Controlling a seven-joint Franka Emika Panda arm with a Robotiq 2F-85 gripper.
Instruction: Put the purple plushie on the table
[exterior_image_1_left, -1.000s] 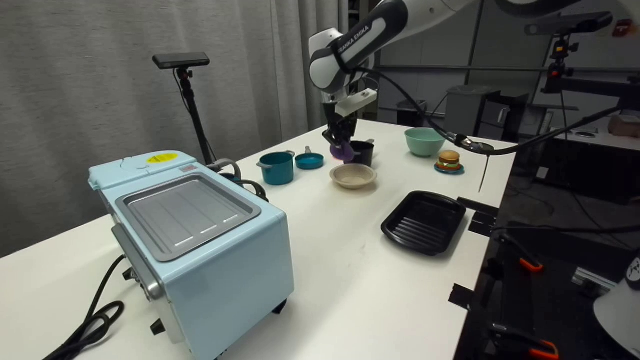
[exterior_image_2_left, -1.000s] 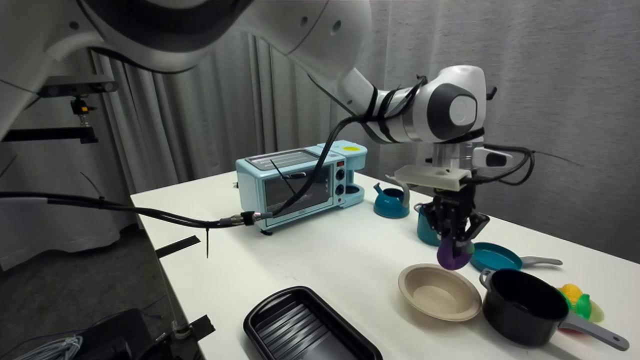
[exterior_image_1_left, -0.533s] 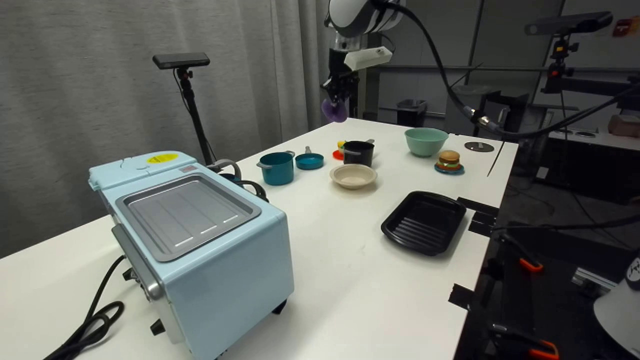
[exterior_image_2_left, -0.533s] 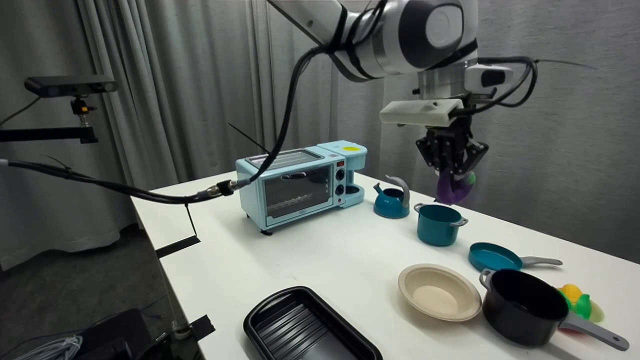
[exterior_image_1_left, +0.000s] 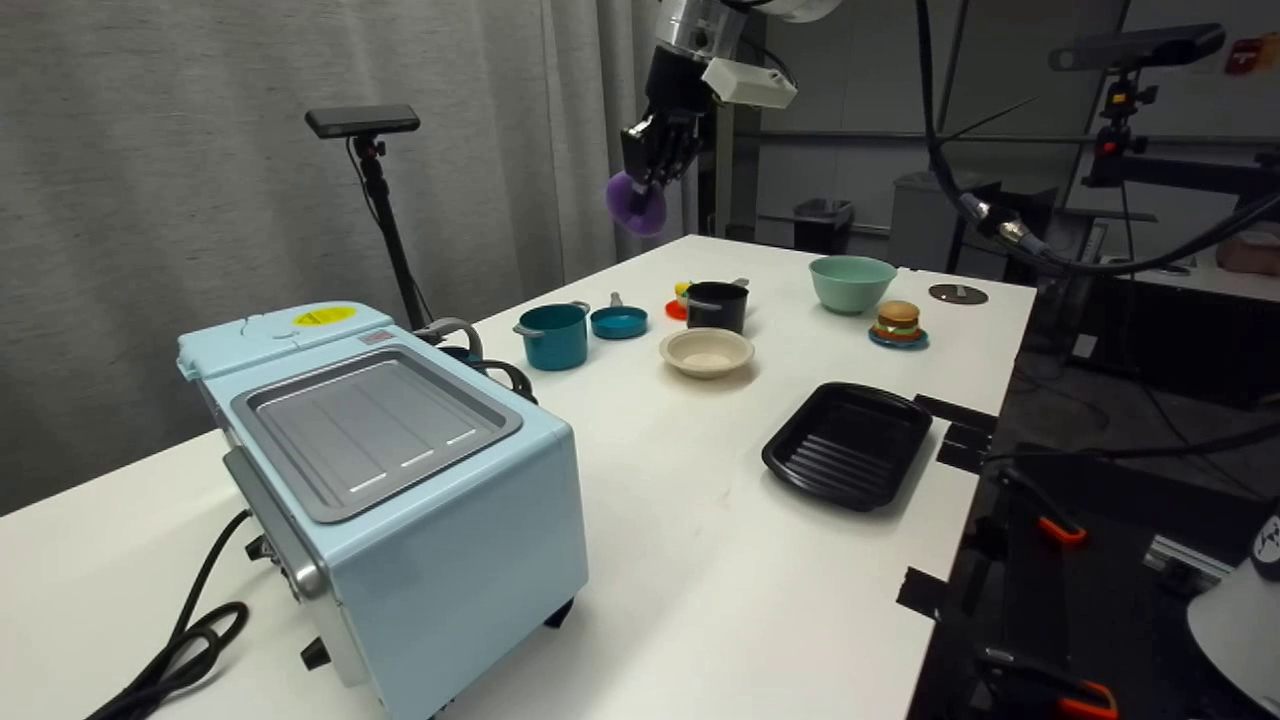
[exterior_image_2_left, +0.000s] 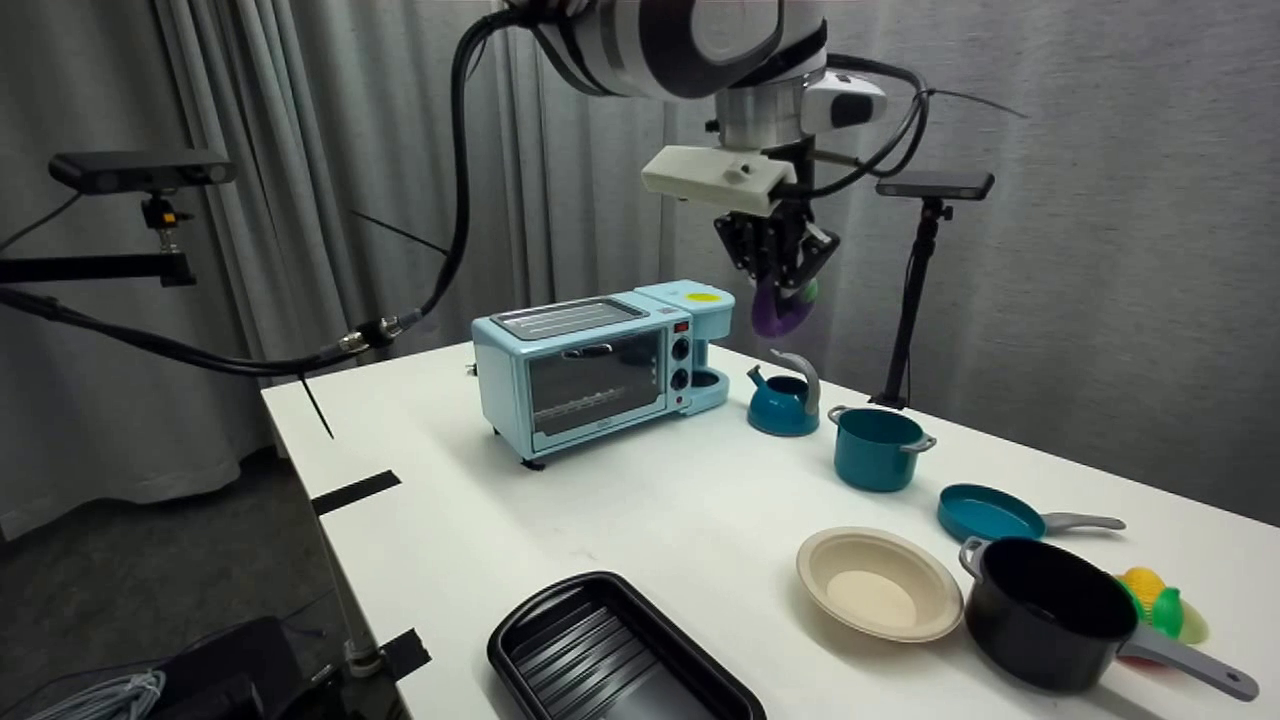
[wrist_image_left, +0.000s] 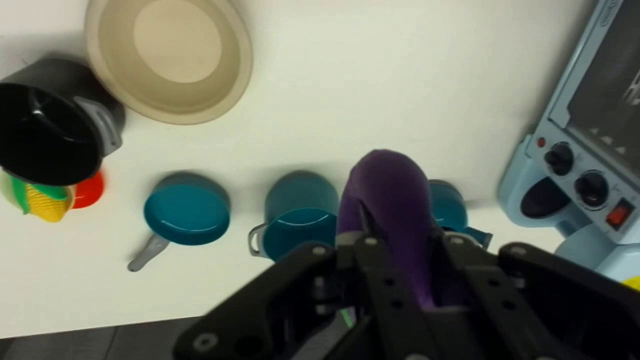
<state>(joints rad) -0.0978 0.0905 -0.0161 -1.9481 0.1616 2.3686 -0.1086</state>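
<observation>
The purple plushie hangs in the air, held by my gripper. In an exterior view the plushie shows below the fingers of the gripper, above the teal kettle, with a green part beside it. In the wrist view the plushie sits between the two fingers of the gripper, which are shut on it. It hides part of the teal pot and kettle behind it. The white table lies well below and also fills much of the wrist view.
On the table are a teal pot, teal kettle, teal pan, black pot, beige bowl, black tray and blue toaster oven. A mint bowl and burger toy stand farther off.
My gripper has risen with the plushie from low beside the beige bowl and black pot. It has then moved sideways toward the kettle and toaster oven. It stays shut on the plushie.
</observation>
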